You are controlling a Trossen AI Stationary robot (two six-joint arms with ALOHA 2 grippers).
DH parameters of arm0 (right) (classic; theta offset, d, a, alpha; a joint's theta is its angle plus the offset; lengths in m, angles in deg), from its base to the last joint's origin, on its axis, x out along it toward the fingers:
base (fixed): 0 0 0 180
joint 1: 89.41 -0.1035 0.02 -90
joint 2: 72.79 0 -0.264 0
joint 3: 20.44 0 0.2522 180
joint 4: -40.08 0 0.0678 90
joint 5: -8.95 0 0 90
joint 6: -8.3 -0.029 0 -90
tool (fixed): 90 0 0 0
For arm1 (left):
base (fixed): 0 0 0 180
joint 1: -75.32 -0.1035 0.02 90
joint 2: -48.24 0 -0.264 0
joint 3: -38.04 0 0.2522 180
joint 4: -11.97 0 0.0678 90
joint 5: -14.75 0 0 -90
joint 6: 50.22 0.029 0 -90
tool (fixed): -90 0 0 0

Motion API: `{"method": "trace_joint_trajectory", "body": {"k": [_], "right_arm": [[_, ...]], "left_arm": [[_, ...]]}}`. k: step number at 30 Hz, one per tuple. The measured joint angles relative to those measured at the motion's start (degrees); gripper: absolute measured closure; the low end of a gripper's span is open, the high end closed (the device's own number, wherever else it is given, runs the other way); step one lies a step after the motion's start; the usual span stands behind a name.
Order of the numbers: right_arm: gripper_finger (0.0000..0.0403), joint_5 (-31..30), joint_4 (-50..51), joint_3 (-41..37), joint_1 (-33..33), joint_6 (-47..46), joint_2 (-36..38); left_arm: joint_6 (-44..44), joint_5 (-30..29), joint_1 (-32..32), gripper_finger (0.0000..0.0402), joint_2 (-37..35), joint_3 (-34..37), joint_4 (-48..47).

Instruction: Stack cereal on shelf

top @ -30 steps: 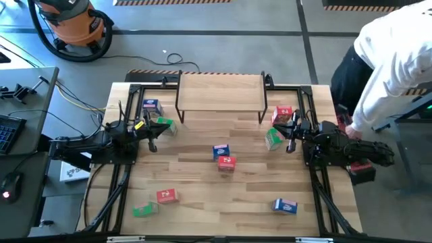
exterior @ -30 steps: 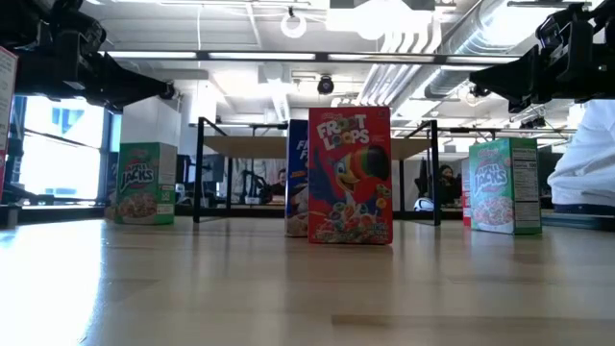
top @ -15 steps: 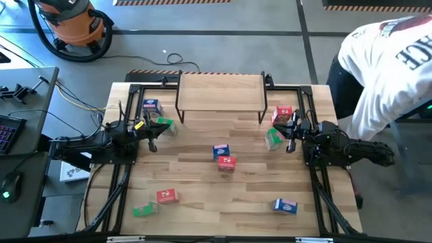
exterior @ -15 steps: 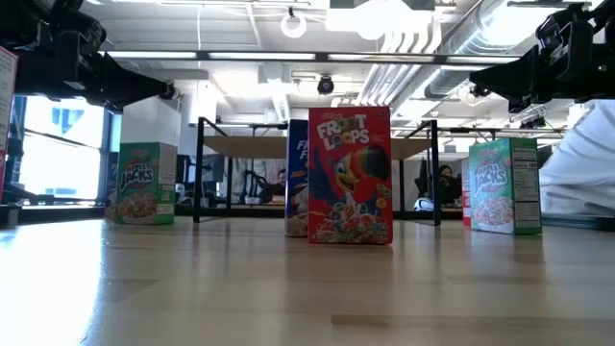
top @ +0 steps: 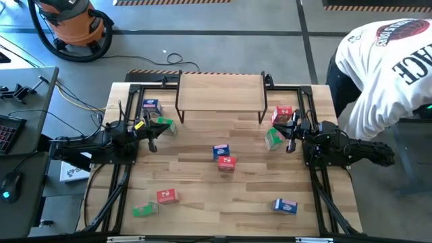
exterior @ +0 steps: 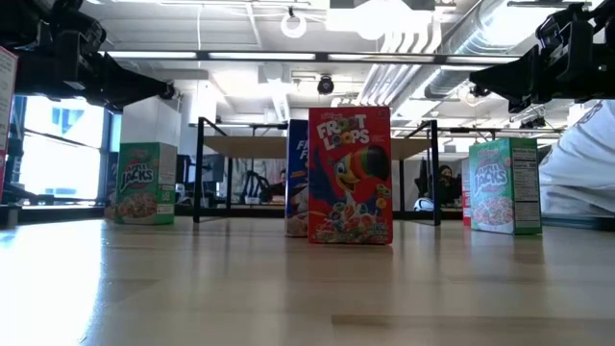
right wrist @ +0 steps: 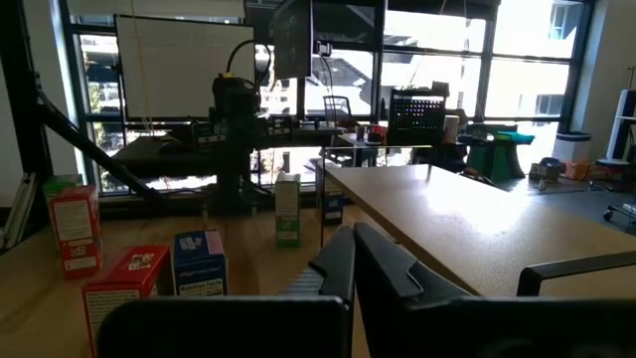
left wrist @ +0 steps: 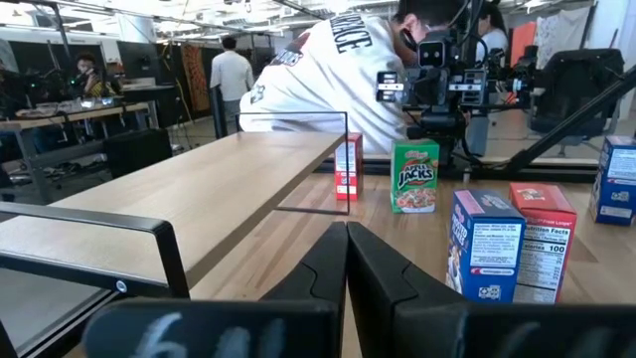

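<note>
We have both arms parked at the sides of the light-wood surface [top: 202, 202], and nothing is gripped yet. The left gripper [top: 152, 129] sits at the left edge with its jaws pressed together, and so does the right gripper [top: 289, 132] at the right edge; each wrist view shows its two dark fingers [left wrist: 343, 268] meeting in a closed wedge.

The low light-wood shelf on thin black metal legs [top: 221, 91] stands at the far middle of the surface, between the two arms, and its board is bare. None of the small cardboard cereal boxes is on it.

What matters for us is which box lies nearest which jaws. A green cereal box [top: 164, 125] stands just beside the left gripper, slightly ahead of it toward the centre, with a blue cereal box [top: 151, 106] a little farther back near the shelf's left legs. On the other side, a second green cereal box [top: 273, 138] stands just beside the right gripper, and a red cereal box [top: 281, 114] is near the shelf's right legs.

The remaining boxes are well apart from both arms: a blue and red pair [top: 223, 156] at the centre and three along the near edge. We judge either arm must first spread its jaws; each green box is the shortest reach.
</note>
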Motion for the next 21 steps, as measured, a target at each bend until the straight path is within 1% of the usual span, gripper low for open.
{"method": "trace_joint_trajectory", "body": {"k": [6, 10, 11, 14, 16, 21], "right_arm": [[0.0403, 0.0, 0.0, 0.0, 0.0, 0.4, 0.0], [0.0403, -1.0, -0.8, 0.0, 0.0, 5.7, 0.0], [0.0403, -1.0, -1.0, 0.0, 0.0, 5.7, 0.0], [0.0403, -2.5, -1.4, 0.0, 0.0, 1.7, 0.0], [0.0403, -3.9, -3.3, 0.0, 0.0, 0.8, 0.0], [0.0403, -1.9, -6.5, 0.0, 0.0, -6.2, 0.0]], "left_arm": [[-0.1, 0.0, 0.0, 0.0398, 0.0, 0.0, 0.7], [-3.0, 0.0, 0.0, 0.0398, 0.0, 0.0, 0.7], [-3.9, 0.0, 0.0, 0.0398, 0.0, 0.0, 1.0], [-7.2, 0.0, 0.0, 0.0398, 0.0, 0.0, 1.2], [-7.8, 0.0, 0.0, 0.0398, 0.0, 0.0, 1.4], [-7.3, 0.0, 0.0, 0.0398, 0.0, 0.0, 2.4]]}}
